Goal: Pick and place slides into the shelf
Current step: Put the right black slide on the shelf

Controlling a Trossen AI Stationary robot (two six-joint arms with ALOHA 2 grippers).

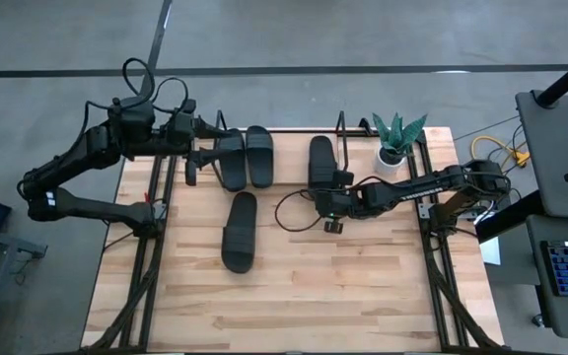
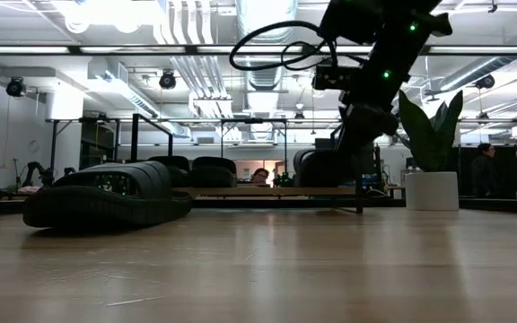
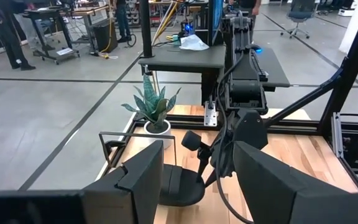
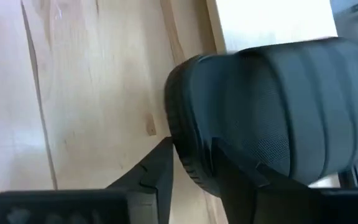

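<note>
The shelf (image 1: 284, 182) stands along the table's far side. Two black slides (image 1: 245, 158) lie side by side on its left half. A third slide (image 1: 320, 160) lies on its right half. My right gripper (image 1: 329, 204) is at that slide's near end, tipped downward, with its fingers apart on either side of the slide's near end rim. A fourth slide (image 1: 240, 232) lies sole down on the tabletop in front of the shelf (image 2: 106, 193). My left gripper (image 1: 215, 133) hovers open above the shelf's left end and holds nothing. My right gripper comes at the slide's near end rim slanting down from the table's right side. One finger (image 4: 154, 174) is outside the sole. The other (image 4: 247, 183) is over the footbed in front of the strap. Whether either finger touches the rim, I cannot tell.
A potted plant (image 1: 398, 138) stands at the far right corner beside the shelf's wire end frame (image 1: 343, 128). A loop of black cable (image 1: 294, 209) hangs from the right arm over the table. The near half of the tabletop (image 1: 294, 296) is bare wood.
</note>
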